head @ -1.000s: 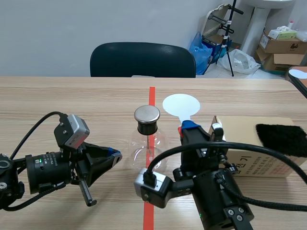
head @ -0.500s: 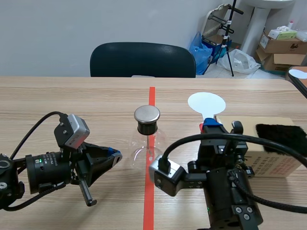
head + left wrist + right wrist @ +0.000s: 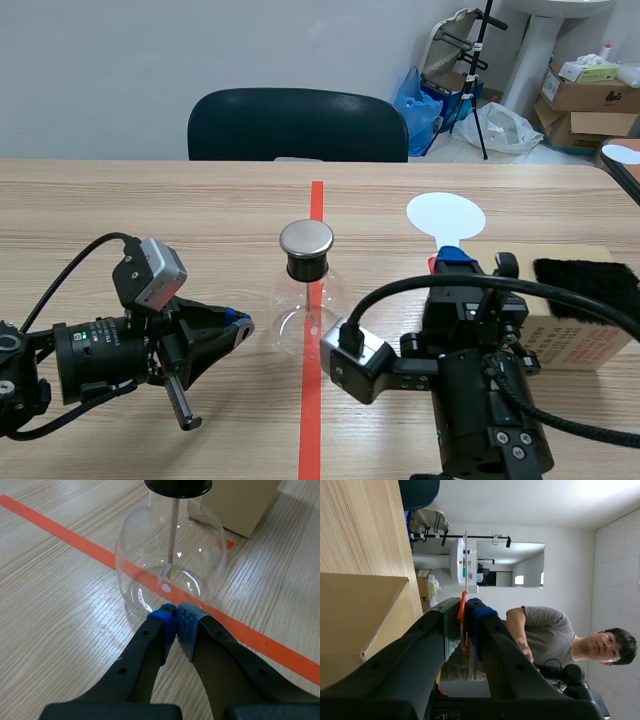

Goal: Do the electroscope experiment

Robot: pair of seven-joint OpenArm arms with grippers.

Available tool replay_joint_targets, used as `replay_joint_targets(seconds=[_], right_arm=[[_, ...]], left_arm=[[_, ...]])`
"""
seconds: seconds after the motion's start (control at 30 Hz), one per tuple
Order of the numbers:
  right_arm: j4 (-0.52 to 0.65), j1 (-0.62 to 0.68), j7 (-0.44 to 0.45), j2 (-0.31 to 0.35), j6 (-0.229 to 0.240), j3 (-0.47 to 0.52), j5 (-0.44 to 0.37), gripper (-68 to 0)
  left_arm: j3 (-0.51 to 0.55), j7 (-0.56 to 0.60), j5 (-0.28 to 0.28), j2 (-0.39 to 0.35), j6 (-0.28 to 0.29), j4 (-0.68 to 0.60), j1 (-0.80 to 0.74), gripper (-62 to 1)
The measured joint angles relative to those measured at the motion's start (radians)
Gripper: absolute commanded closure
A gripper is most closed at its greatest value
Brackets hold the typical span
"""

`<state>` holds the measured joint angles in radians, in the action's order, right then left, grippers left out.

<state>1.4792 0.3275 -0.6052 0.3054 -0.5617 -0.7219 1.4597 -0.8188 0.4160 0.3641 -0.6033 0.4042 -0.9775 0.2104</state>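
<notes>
Scene view: right gripper (image 3: 456, 262) clamps the handle of a white round disc paddle (image 3: 445, 214), held level by the brown cardboard box (image 3: 575, 345), likely to charge it. Left gripper (image 3: 177, 620) closed, empty, tips beside the clear glass metal-capped electroscope flask (image 3: 306, 292) on the tape.

Seen from my remote console: the electroscope flask (image 3: 307, 290) stands mid-table on the tape line, my left gripper (image 3: 238, 325) just beside it on its left, my right gripper (image 3: 455, 260) to its right, pinching a disc paddle (image 3: 445, 215) held level by the box (image 3: 565, 335) — a pad (image 3: 590, 288) on its right end.
</notes>
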Motion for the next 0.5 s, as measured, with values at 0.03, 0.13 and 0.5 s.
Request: replay_joint_targets(seconds=[0.03,0.13,0.5], right_arm=[[0.000,0.000,-0.006,0.000,0.000,0.000,0.000,-1.0],[0.021,0.000,-0.010,0.009,0.000,0.000,0.000,-1.0],[0.051,0.000,-0.010,0.019,0.023,0.000,0.000,-1.0]], left_arm=[[0.000,0.000,0.000,0.000,0.000,0.000,0.000,-3.2],[0.000,0.000,0.000,0.000,0.000,0.000,0.000,-3.2],[0.000,0.000,0.000,0.000,0.000,0.000,0.000,-3.2]])
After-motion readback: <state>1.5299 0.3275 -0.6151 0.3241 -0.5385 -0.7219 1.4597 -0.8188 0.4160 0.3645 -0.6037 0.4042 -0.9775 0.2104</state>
